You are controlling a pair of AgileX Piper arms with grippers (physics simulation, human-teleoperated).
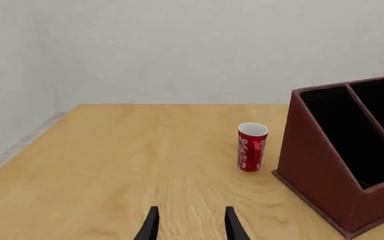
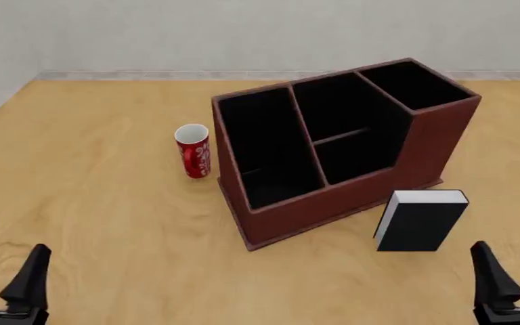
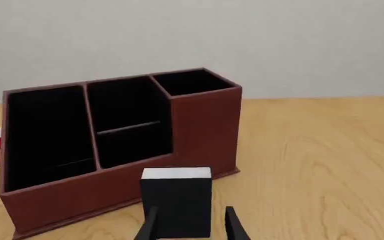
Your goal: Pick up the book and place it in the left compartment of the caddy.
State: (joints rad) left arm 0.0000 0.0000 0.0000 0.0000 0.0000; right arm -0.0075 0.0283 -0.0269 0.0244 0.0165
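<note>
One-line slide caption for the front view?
Both open pincers, left and right, wait near the black book standing upright before the empty caddy.

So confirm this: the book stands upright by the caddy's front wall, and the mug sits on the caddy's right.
Wrong side. The mug sits on the left of the caddy, as the front view shows. The book does stand upright by the front wall.
</note>
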